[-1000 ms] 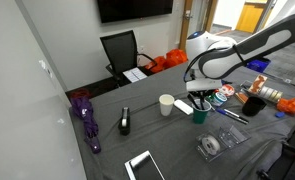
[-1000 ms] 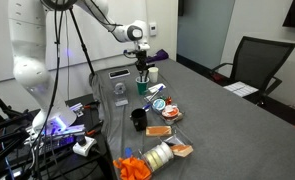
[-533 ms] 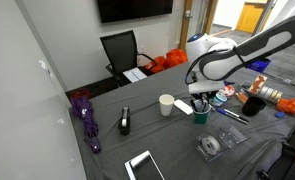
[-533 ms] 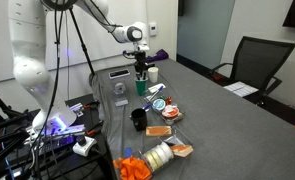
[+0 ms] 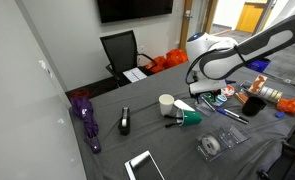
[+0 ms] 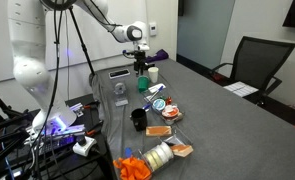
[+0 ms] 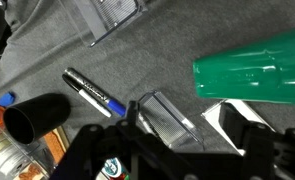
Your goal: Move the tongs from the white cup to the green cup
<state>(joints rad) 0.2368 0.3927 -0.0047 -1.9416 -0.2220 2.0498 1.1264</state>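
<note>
The green cup (image 5: 191, 118) lies tipped on its side on the grey table, just right of the upright white cup (image 5: 167, 104). A slim dark piece, apparently the tongs (image 5: 173, 122), sticks out at the green cup's left end. My gripper (image 5: 205, 93) hangs a little above the fallen cup. In the wrist view the green cup (image 7: 252, 68) lies across the upper right, and my gripper (image 7: 199, 120) is open with nothing between its fingers (image 7: 163, 118). No tongs show in the wrist view. In an exterior view the gripper (image 6: 140, 70) hovers beside the white cup (image 6: 153, 73).
A blue pen (image 7: 92, 92) and a black cup (image 7: 32, 118) lie near the gripper. A round colourful tin (image 5: 223, 95), a clear tape roll (image 5: 210, 146), a squat black gadget (image 5: 124, 122), a purple umbrella (image 5: 86, 118) and a tablet (image 5: 144, 165) also sit on the table.
The green cup stood upright under the gripper; now it lies on its side with the dark piece at its end. The jaws have opened and let go.
</note>
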